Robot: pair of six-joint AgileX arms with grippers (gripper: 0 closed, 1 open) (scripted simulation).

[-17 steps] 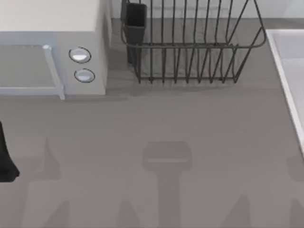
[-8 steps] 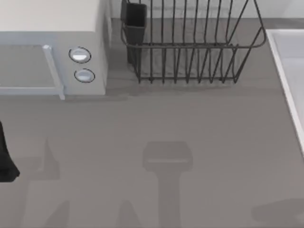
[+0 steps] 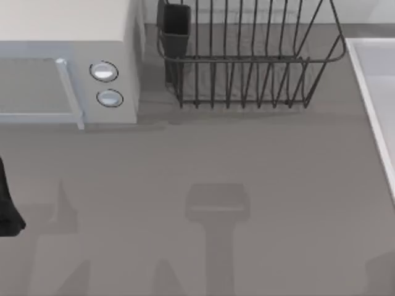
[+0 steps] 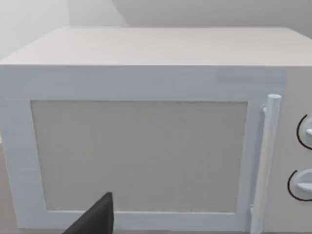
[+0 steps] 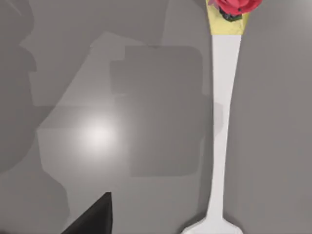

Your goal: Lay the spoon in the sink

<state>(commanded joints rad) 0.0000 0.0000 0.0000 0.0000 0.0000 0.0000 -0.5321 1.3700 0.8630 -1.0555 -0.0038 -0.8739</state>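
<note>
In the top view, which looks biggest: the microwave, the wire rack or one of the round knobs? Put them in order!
Largest to smallest, as they look from above:
1. The dark wire dish rack
2. The white box-shaped microwave, cut off by the frame, so these two are close
3. The upper round silver knob
</note>
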